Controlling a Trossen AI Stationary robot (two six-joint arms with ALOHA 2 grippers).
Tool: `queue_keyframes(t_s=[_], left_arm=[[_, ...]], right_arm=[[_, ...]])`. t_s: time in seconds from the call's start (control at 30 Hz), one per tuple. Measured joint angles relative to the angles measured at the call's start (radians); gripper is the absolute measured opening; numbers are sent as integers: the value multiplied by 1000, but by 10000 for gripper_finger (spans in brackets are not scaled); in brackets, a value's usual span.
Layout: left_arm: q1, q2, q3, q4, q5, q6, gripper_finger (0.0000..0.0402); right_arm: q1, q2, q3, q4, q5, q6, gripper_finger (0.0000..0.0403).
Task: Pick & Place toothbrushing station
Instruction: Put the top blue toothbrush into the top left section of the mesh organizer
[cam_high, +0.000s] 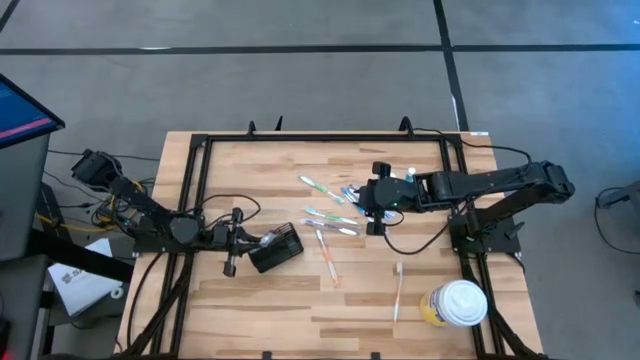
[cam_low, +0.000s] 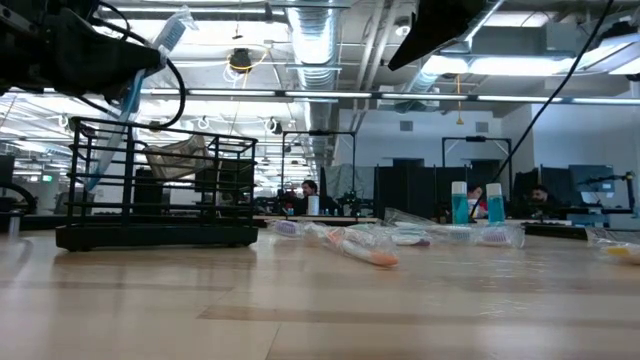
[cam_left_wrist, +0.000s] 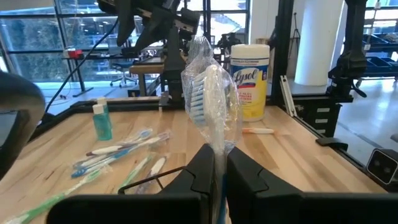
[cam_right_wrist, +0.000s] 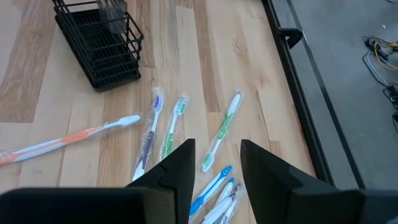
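The toothbrushing station, a black wire holder (cam_high: 277, 247) (cam_low: 155, 190) (cam_right_wrist: 99, 43), stands on its base at the table's left middle. My left gripper (cam_high: 260, 241) (cam_left_wrist: 219, 180) (cam_low: 120, 55) is right at the holder's left side, shut on a plastic-wrapped toothbrush (cam_left_wrist: 208, 93) (cam_low: 135, 90) with a blue-and-white head. My right gripper (cam_high: 370, 212) (cam_right_wrist: 217, 168) hangs open above a scatter of wrapped toothbrushes (cam_high: 330, 212) (cam_right_wrist: 168, 127) at mid-table, with nothing between its fingers. My left gripper pinches the wrapped toothbrush's handle (cam_left_wrist: 217, 154) between its two fingers. The fingers lie about level, come from the table's left and cross the brush. The brush stands steeply tilted, head up (cam_low: 172, 30). Its lower end (cam_low: 95, 175) shows among the holder's wires.
A yellow wipes canister with a white lid (cam_high: 455, 305) (cam_left_wrist: 250, 78) stands near the front right. An orange-handled toothbrush (cam_high: 327, 260) (cam_right_wrist: 68, 140) and another brush (cam_high: 398, 290) lie loose in front. A small blue bottle (cam_left_wrist: 102, 121) stands at the far side.
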Motion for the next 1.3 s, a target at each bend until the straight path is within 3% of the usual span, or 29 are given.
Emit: queue_keyframes(t_s=[1.0,1.13,1.3], left_arm=[[-20,-2,0,-30,-25,-2,24],[-55,-2,0,-42,-79,4,27],[-108,-3,0,-65,-221,5,26]], right_arm=[[0,0,0,-3,0,5,118],[0,0,0,-3,0,5,118],[0,0,0,-3,0,7,118]])
